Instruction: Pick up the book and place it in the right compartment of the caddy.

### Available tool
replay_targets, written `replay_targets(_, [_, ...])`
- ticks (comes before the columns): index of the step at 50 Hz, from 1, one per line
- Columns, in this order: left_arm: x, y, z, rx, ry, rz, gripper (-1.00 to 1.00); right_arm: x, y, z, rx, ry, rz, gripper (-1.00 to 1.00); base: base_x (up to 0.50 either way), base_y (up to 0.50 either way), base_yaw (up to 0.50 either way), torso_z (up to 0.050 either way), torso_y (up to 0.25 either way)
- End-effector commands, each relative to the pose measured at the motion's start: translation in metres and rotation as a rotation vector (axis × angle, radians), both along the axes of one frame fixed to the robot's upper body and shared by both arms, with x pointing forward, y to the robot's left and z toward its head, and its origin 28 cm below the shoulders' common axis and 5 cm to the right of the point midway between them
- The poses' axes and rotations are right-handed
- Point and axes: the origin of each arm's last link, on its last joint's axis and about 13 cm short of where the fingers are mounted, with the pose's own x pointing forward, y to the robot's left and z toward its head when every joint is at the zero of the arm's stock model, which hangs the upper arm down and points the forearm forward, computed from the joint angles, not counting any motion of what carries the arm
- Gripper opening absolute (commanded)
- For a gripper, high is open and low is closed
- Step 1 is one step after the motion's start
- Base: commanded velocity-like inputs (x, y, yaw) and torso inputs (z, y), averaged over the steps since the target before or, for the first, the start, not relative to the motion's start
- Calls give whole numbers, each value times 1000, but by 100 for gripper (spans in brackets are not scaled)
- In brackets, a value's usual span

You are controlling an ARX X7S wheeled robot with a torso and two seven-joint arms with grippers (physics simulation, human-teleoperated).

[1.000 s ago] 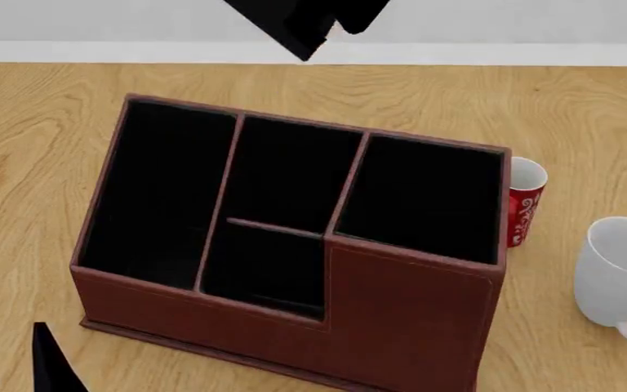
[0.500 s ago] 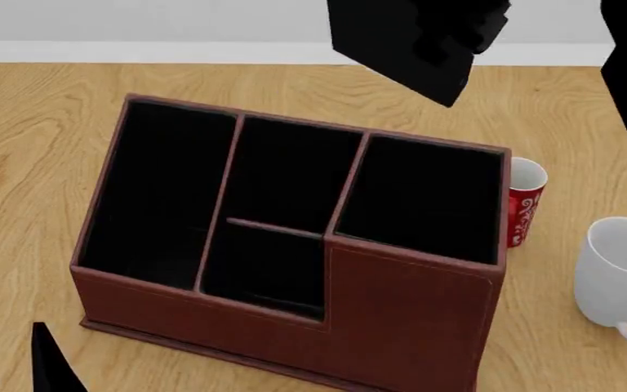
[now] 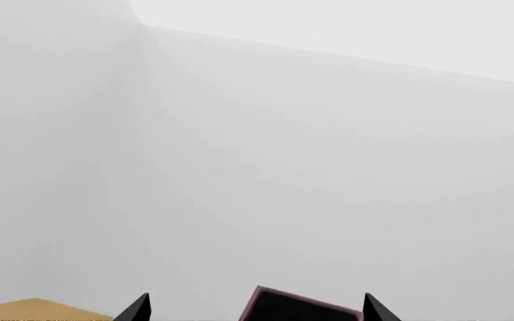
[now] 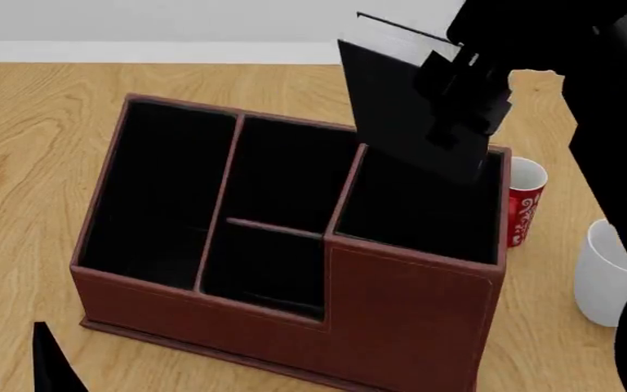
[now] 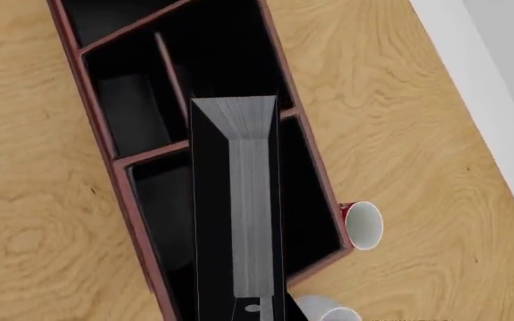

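Gripping the book point(image 4: 406, 106), the right gripper point(image 4: 460, 90) has its jaws closed across the black covers near the book's upper rear edge. The book hangs tilted in the air, clear of any surface, its lower corner directly below the gripper and over the right compartment point(image 4: 423, 204) of the caddy point(image 4: 401, 318). In the right wrist view the book point(image 5: 243, 200) extends away from the gripper along the caddy point(image 5: 123, 194), white page edges facing the camera between the two covers, with the right compartment point(image 5: 163, 214) beneath it. Whether the book's lower corner has crossed the compartment rim cannot be told.

Beyond the gripper, on the far side of the caddy wall, a red cup point(image 4: 524, 200) stands just beside the caddy; it also shows in the right wrist view point(image 5: 361, 225). A white mug point(image 4: 600, 273) stands farther out on the wooden table point(image 4: 30, 147), partly hidden by the right arm.

The left gripper point(image 3: 255, 309) shows only two dark fingertips point(image 3: 134, 310) held apart with nothing between them; past them lies a corner of the caddy point(image 3: 297, 306).
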Motion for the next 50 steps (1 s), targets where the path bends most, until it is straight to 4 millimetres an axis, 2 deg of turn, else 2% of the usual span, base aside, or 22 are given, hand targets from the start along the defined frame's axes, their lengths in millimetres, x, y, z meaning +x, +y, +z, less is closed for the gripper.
replay_targets(1, [0,0,0,1,7,2,100,9,1,-20,-53,19,24,-100,0,0,0,0,0])
replay_targets(20, [0,0,0,4,12,9,100,22,0,-50,-105,14,0,-100,0,0,0,1,2])
replay_targets(50, [0,0,0,21,25,18,100,31,1,-101,-113,7,8,-100,0,0,0,0,1])
